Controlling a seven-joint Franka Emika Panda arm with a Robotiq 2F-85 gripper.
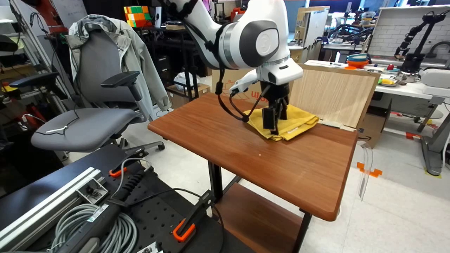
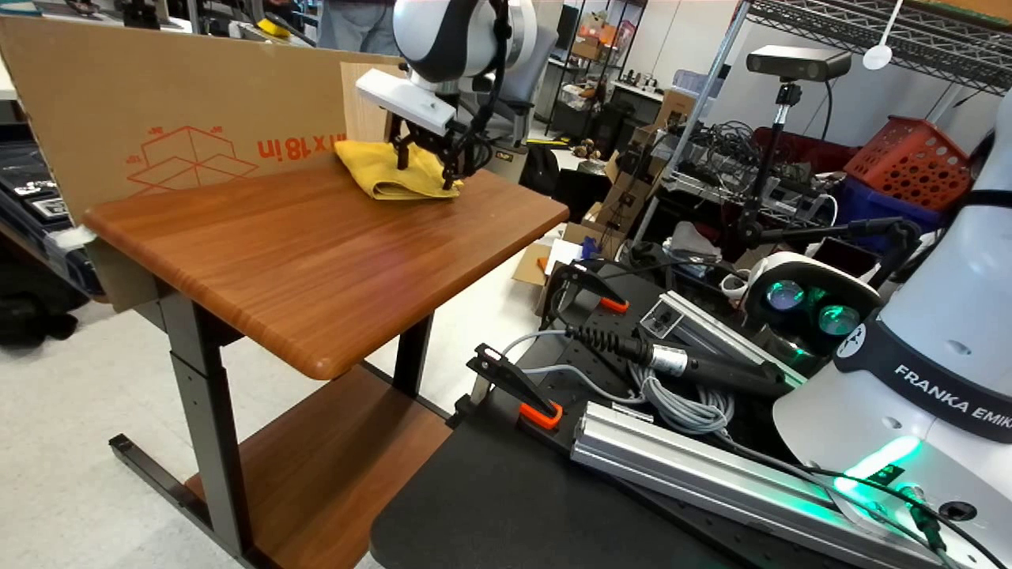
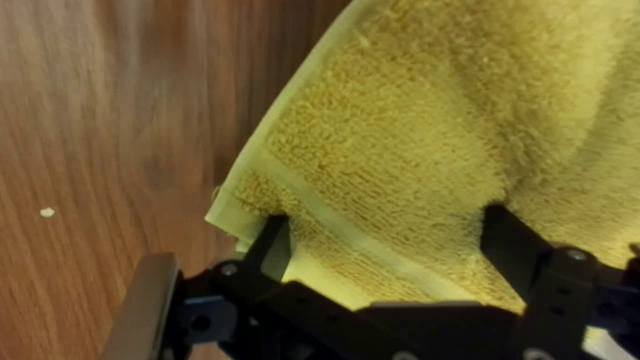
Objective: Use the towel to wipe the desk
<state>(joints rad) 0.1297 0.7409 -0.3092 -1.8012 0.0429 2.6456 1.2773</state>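
2 fingers [image 3: 517, 252] spread apart, touching yellow towel [image 3: 410, 135] on desk [image 1: 246, 151].

In an exterior view, my white robot arm [image 1: 204, 38] with grey joint caps bends down over a reddish-brown wood-grain desk [image 1: 211, 119], rectangular with rounded corners. My black two-fingered gripper [image 1: 278, 125] points downward, touching the bright yellow soft towel [image 1: 300, 119], which lies folded and rumpled near the far edge. A tiny pale speck [image 1: 259, 155] lies between the towel and the near edge. Behind the towel stands a light plywood panel [image 1: 334, 95], next to brown cardboard [image 1: 225, 77] with red print. Well apart from the desk, a grey swivel chair [image 1: 88, 128] carries a pale grey jacket [image 1: 145, 66] over its backrest.
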